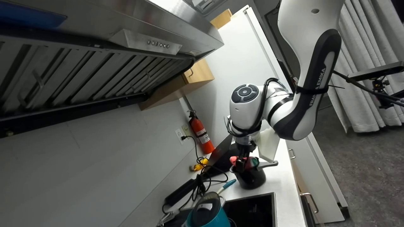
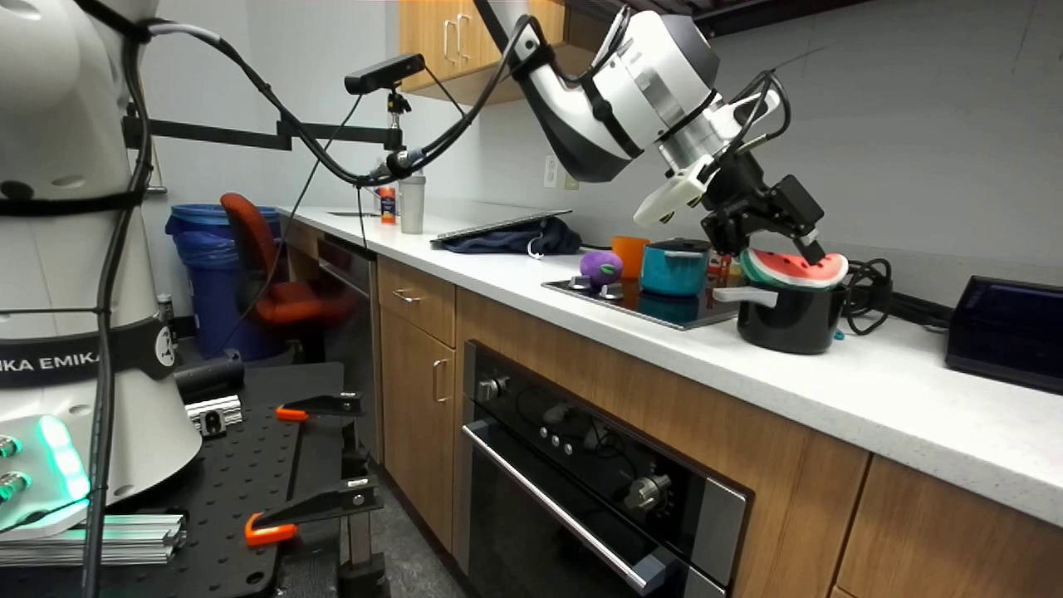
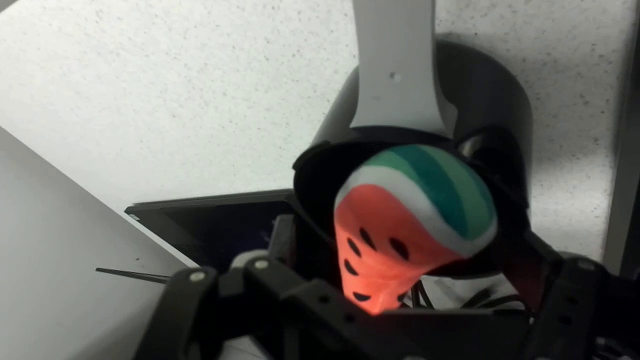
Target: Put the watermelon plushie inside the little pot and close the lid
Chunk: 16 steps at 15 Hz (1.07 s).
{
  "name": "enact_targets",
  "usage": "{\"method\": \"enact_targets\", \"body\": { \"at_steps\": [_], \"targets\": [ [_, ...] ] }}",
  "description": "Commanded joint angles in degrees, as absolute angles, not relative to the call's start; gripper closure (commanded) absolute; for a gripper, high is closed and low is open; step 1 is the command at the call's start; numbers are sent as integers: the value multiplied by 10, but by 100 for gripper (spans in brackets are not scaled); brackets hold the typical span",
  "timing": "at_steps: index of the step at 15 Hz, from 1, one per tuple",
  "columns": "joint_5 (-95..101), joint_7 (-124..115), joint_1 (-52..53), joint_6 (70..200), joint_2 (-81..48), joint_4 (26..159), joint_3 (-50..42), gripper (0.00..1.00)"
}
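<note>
On the countertop [image 2: 880, 390], right of the cooktop [image 2: 706, 311], the watermelon plushie [image 3: 395, 215] is set at the mouth of the black saucepan [image 2: 785, 324], partly above the rim. Straddled by the gripper [image 3: 407, 252], fingers [image 3: 283, 234] spread clear, presumably for release; pressing is likely needed before closing.

Kitchen: oven [image 2: 598, 475], cooktop [image 2: 706, 311], range hood [image 1: 107, 66].

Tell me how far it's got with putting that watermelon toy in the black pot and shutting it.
Looks done: the watermelon plushie sits in the mouth of the little pot, much of it above the rim.
In hand: the release, it seems; the gripper stands open around the plushie.
Left: probably tucking it lower, then closing up; no lid covers the pot, and I can't spot its own.
</note>
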<state>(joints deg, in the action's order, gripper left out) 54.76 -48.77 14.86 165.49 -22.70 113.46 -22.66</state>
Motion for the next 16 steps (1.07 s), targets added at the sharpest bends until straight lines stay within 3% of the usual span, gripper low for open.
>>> {"method": "enact_targets", "body": {
  "at_steps": [1,16],
  "targets": [
    [561,-496,158,1653,-224,1128,-233,0],
    [549,-505,167,1660,-178,1159,-180,0]
  ]
}}
